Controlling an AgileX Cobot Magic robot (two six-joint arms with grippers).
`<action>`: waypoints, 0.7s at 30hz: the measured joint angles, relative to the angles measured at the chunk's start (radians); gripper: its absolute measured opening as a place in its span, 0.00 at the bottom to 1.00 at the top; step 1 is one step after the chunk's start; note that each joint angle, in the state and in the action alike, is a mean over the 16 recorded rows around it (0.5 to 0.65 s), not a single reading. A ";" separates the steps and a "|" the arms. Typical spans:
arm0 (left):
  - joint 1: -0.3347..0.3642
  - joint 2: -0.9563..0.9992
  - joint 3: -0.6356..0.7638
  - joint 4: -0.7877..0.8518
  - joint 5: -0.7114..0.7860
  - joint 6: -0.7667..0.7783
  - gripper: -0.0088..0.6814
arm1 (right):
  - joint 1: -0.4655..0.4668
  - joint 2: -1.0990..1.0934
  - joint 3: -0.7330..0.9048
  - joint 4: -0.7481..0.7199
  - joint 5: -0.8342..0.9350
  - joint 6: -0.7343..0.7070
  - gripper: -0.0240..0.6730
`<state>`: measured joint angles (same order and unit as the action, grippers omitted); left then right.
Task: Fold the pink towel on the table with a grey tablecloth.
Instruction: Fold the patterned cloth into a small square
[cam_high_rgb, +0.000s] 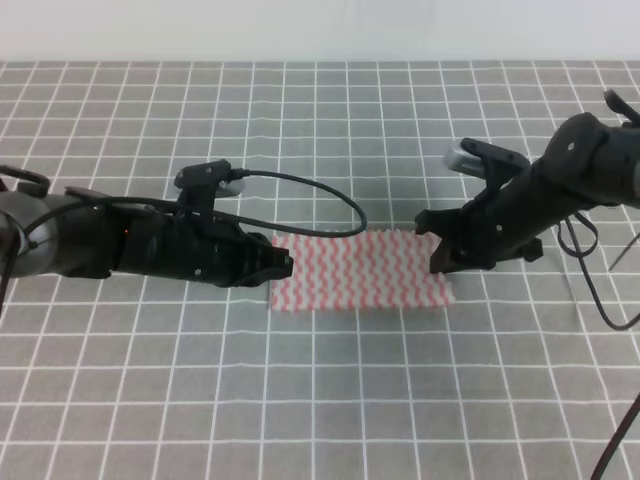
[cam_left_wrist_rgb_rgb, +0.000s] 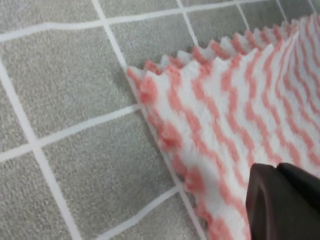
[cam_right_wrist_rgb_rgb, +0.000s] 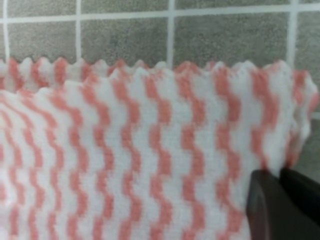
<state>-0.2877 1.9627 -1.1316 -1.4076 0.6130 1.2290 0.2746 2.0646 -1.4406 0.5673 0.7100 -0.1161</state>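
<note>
Seen from the high exterior cam, the table with a grey tablecloth (cam_high_rgb: 320, 400) fills nearly the whole view, its thin white grid lines running to a pale strip at the far edge. No containers show; the only loose item is the pink towel (cam_high_rgb: 360, 272), lying flat at the centre as a wide rectangle, w/ wavy pink-red and white zigzag stripes. Both wrist cams show its pinked, sawtooth edge w/ a second toothed edge just behind it, so it looks doubled over, 2 layers. Left gripper (cam_high_rgb: 284, 264) comes in low from the left on a dark arm and meets the towel's left end; its tip reads as clenched, but whether cloth is pinched inside can't be told. A black cable (cam_high_rgb: 320, 195) arcs from the cam atop that arm over to the towel's far edge. Right gripper (cam_high_rgb: 440, 262) reaches in from the right and sits over the towel's right end; its fingertips aren't clear enough to tell released from clenched. Left wrist cam: dark finger (cam_left_wrist_rgb_rgb: 282, 202) at lower right, on or just over the cloth near a corner. Right wrist cam: dark finger (cam_right_wrist_rgb_rgb: 280, 205) at lower right, by the towel's right edge, which curls up slightly.
</note>
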 joint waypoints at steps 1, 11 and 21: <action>0.000 0.000 0.000 0.002 0.000 0.000 0.01 | 0.000 0.001 -0.007 0.001 0.005 0.000 0.02; 0.000 0.000 0.000 0.014 0.000 0.000 0.01 | 0.002 0.006 -0.080 0.035 0.061 -0.010 0.02; 0.000 0.000 0.000 0.014 0.000 0.000 0.01 | 0.012 0.006 -0.097 0.141 0.077 -0.080 0.02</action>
<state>-0.2877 1.9627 -1.1316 -1.3938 0.6132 1.2290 0.2869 2.0711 -1.5380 0.7087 0.7868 -0.1957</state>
